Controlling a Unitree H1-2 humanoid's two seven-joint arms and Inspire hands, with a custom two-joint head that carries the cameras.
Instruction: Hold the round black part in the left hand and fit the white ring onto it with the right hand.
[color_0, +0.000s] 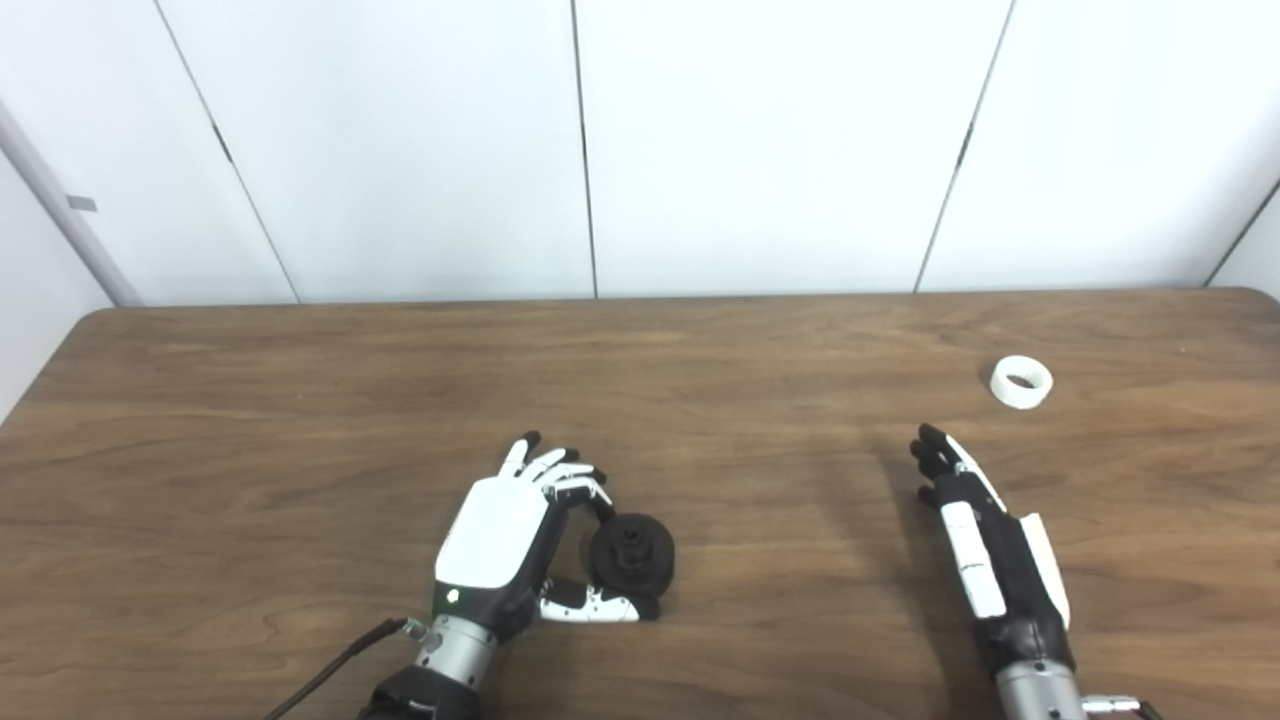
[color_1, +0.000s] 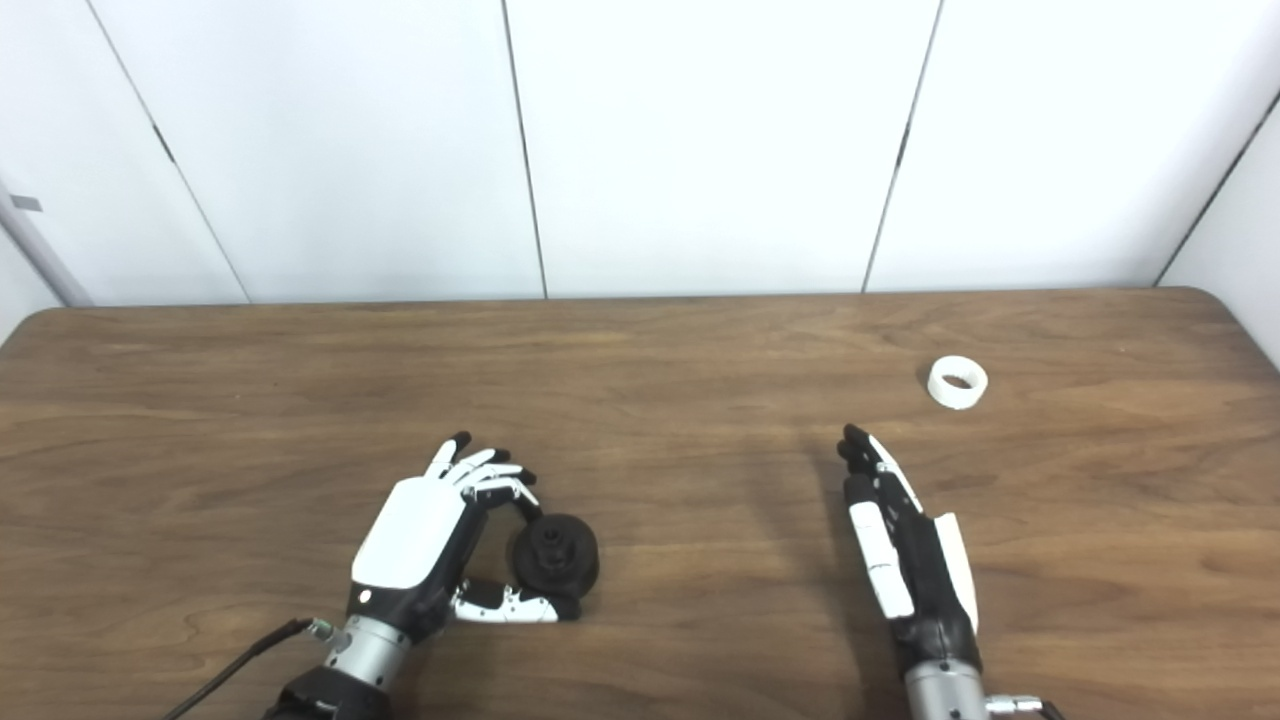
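Note:
The round black part (color_0: 632, 558) with a raised hub rests low on the wooden table (color_0: 300, 400), front centre-left. My left hand (color_0: 510, 530) pinches it: the forefinger curls onto its upper left rim and the thumb lies along its lower edge, while the other fingers stay spread. The white ring (color_0: 1021, 382) lies flat on the table at the far right. My right hand (color_0: 975, 530) is open and empty, fingers straight, held edge-on above the table, short of the ring and to its near left. Both show in the right eye view too: the part (color_1: 556, 555) and the ring (color_1: 957, 382).
A black cable (color_0: 330, 670) trails from my left wrist toward the front edge. White wall panels (color_0: 760, 150) stand behind the table's far edge.

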